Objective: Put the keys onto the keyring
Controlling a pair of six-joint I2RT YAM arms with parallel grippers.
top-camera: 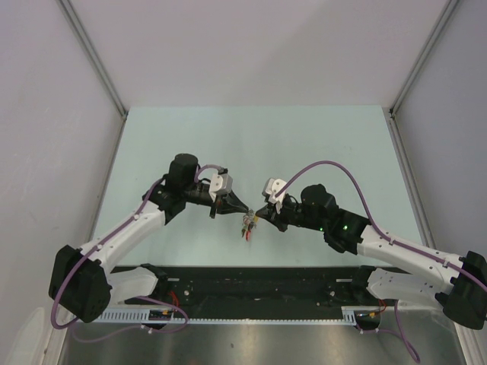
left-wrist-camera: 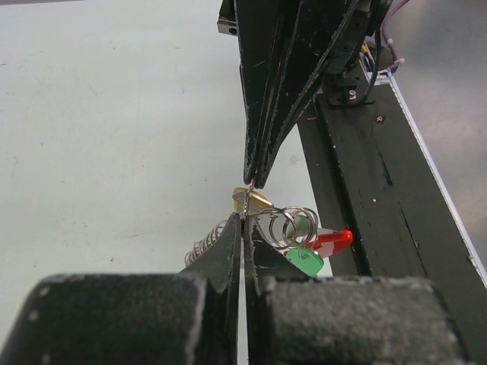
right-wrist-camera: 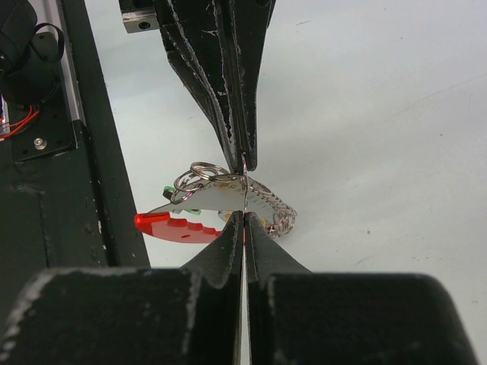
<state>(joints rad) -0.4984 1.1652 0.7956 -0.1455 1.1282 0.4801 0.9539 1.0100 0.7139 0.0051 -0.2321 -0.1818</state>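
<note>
Both arms meet at the keyring (right-wrist-camera: 228, 199), which hangs in the air over the table (top-camera: 304, 137), so the step in hand looks like working a key round the wire loop.

To do it well, I judge the left gripper (left-wrist-camera: 243, 226) should act as the anchor on the left of the keyring: a firm, motionless pinch with no twist. The keys (left-wrist-camera: 335, 242) are tiny, and the loops (left-wrist-camera: 293, 224) next to them are thin, so any travel should follow the loop's curve in small steps and never pull straight away from the keyring. The right gripper (right-wrist-camera: 243, 222) should do the fine moving. If either pinch slips, the whole bunch is likely to drop.

The left gripper's fingers are pressed together with no gap, their tips nipping the bunch at the keyring's upper edge, beside the yellow key (left-wrist-camera: 257, 199). Which strand they hold is too fine to tell. The green key (left-wrist-camera: 304, 263) and red key (right-wrist-camera: 171, 226) dangle below the keyring towards the arms' bases, and a wire coil (right-wrist-camera: 278, 213) hangs off its far side. Whether any key is already threaded on I cannot tell. The right gripper, on the right of the keyring, is likewise fully closed, its tips on the thin wire of the keyring, nearly touching the left gripper's tips.
</note>
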